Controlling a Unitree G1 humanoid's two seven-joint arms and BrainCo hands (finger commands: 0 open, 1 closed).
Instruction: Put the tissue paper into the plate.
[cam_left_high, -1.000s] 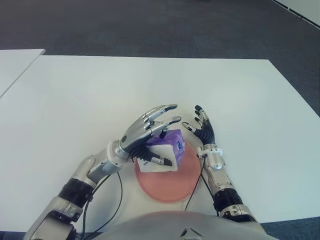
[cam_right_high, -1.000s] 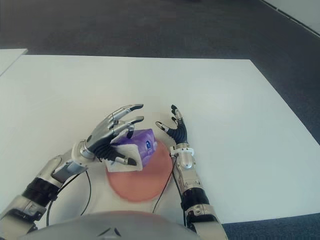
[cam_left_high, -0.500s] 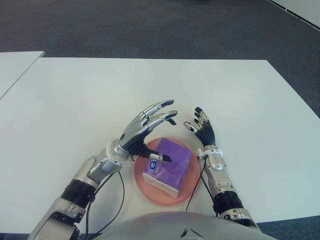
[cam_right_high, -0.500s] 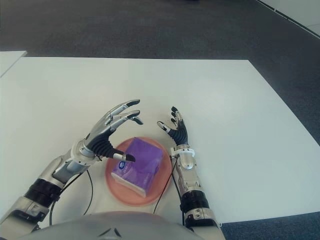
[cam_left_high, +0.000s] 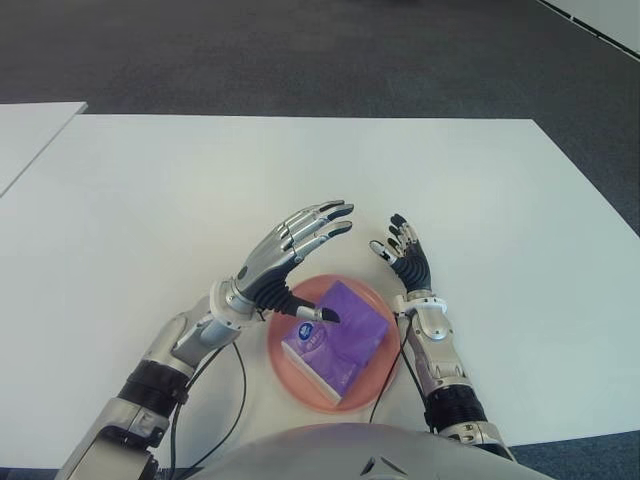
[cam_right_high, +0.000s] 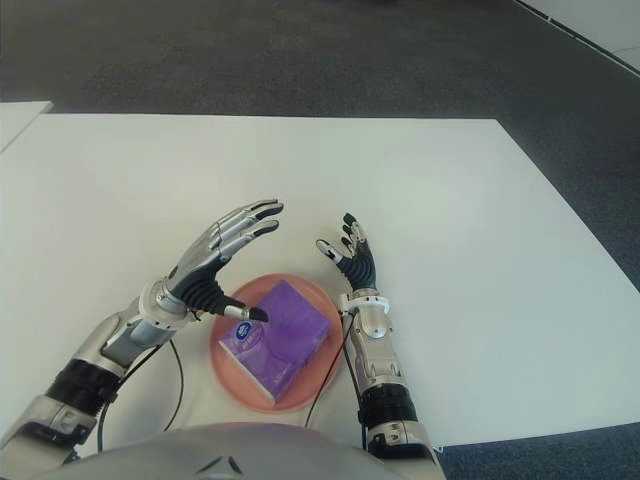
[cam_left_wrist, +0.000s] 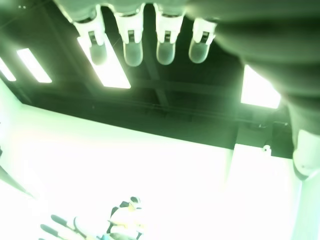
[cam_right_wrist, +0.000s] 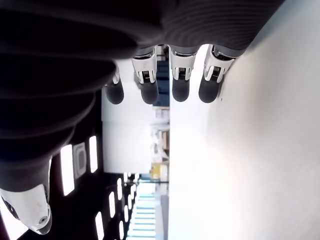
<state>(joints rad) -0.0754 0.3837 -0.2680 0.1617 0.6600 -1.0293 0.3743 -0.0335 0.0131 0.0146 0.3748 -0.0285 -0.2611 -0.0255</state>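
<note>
Purple tissue pack (cam_left_high: 335, 337) is lying in the plate (cam_left_high: 285, 362): light, soft; grip its sides. Left hand (cam_left_high: 285, 262) and right hand (cam_left_high: 405, 262) are hovering spread, empty.

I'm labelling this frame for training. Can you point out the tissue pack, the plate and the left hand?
tissue pack (cam_left_high: 335, 335), left eye view, purple top face.
plate (cam_left_high: 284, 372), left eye view, bare pink rim on the left.
left hand (cam_left_high: 280, 262), left eye view, back of the hand.

Even, bright eye views with soft shadows; left wrist view glares, overexposed.
</note>
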